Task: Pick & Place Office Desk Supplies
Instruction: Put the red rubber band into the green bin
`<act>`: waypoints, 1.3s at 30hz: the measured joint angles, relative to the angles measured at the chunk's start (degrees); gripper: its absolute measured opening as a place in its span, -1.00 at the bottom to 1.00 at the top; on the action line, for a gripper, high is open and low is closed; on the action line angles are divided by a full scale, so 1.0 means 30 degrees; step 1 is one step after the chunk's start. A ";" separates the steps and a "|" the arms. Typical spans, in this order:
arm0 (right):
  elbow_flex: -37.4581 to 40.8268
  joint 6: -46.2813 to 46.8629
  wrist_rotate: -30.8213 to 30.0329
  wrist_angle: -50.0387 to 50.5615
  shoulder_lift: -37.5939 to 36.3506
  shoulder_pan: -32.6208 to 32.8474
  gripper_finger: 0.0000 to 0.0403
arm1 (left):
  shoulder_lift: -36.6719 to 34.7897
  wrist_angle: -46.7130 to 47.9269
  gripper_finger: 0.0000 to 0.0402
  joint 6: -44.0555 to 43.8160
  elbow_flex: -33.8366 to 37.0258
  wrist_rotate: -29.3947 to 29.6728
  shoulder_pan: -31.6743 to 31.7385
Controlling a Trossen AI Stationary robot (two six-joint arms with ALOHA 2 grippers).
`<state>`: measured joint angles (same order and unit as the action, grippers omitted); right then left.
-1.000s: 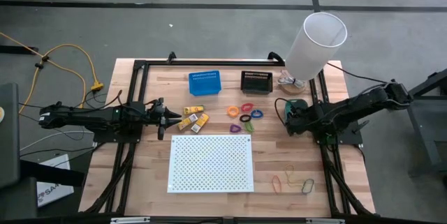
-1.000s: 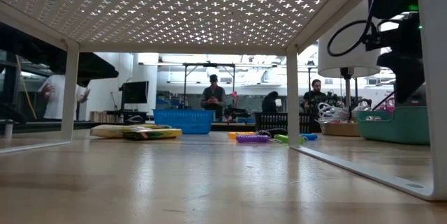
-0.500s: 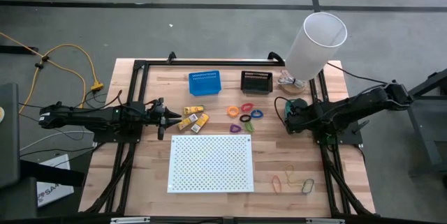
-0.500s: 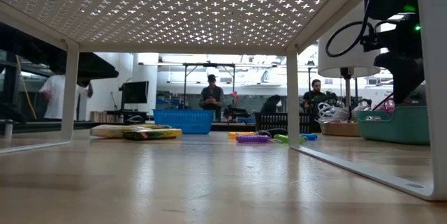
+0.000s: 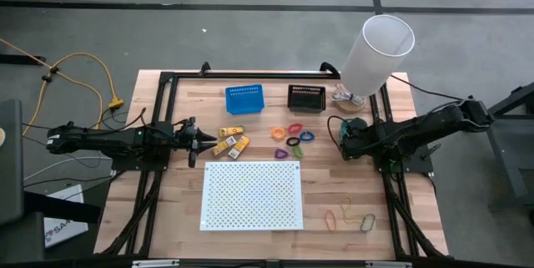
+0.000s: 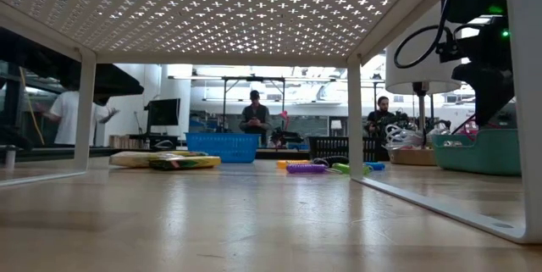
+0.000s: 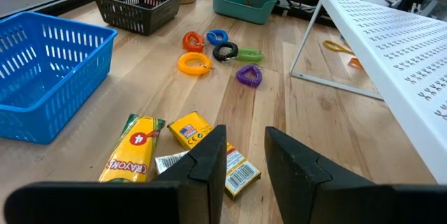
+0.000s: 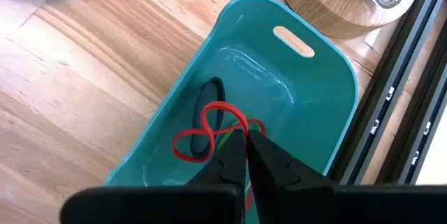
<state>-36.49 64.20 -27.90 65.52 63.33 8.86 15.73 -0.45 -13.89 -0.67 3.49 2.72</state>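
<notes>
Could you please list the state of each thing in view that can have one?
left gripper: open, empty, over the yellow packets.
right gripper: shut on the red rubber band, over the teal bin.
teal bin: upright, holding a dark band and a green one.
blue basket: upright, looks empty.
black basket: upright, contents unclear.
plastic loops: loose on the table.

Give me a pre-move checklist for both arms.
1. Right pincer shut on the red rubber band: ok.
2. It hangs over the teal bin: ok.
3. Band free of the black band in the bin: cannot tell.
4. Left pincer open: ok.
5. It faces the yellow packets: ok.
6. Coil loops apart from both arms: ok.
</notes>
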 joint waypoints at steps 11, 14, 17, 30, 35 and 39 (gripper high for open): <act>-0.0015 0.0102 0.0299 0.0001 0.0000 0.0000 -0.98 | 0.0006 0.0000 -0.53 -0.0007 0.0000 0.0000 0.0007; -0.0015 0.0130 0.0293 0.0007 0.0000 -0.0007 -0.98 | 0.0004 -0.0004 -0.53 -0.0002 0.0000 0.0000 0.0005; -0.0015 0.0323 0.0299 0.0007 0.0000 -0.0007 -0.98 | 0.0006 -0.0001 -0.53 -0.0004 0.0000 0.0000 0.0002; -0.0015 0.0372 0.0291 0.0007 0.0000 -0.0007 -0.98 | 0.0004 0.0001 -0.53 -0.0004 0.0000 0.0000 0.0005; -0.0015 0.0372 0.0291 0.0007 0.0000 -0.0007 -0.98 | -0.0001 -0.0005 -0.53 -0.0001 0.0000 0.0000 0.0002; -0.0015 0.0372 0.0284 0.0011 0.0000 -0.0007 -0.98 | -0.0001 -0.0003 -0.53 0.0001 0.0000 0.0000 0.0007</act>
<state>-36.53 65.32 -27.05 65.55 63.33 8.84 15.73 -0.46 -13.89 -0.67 3.49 2.74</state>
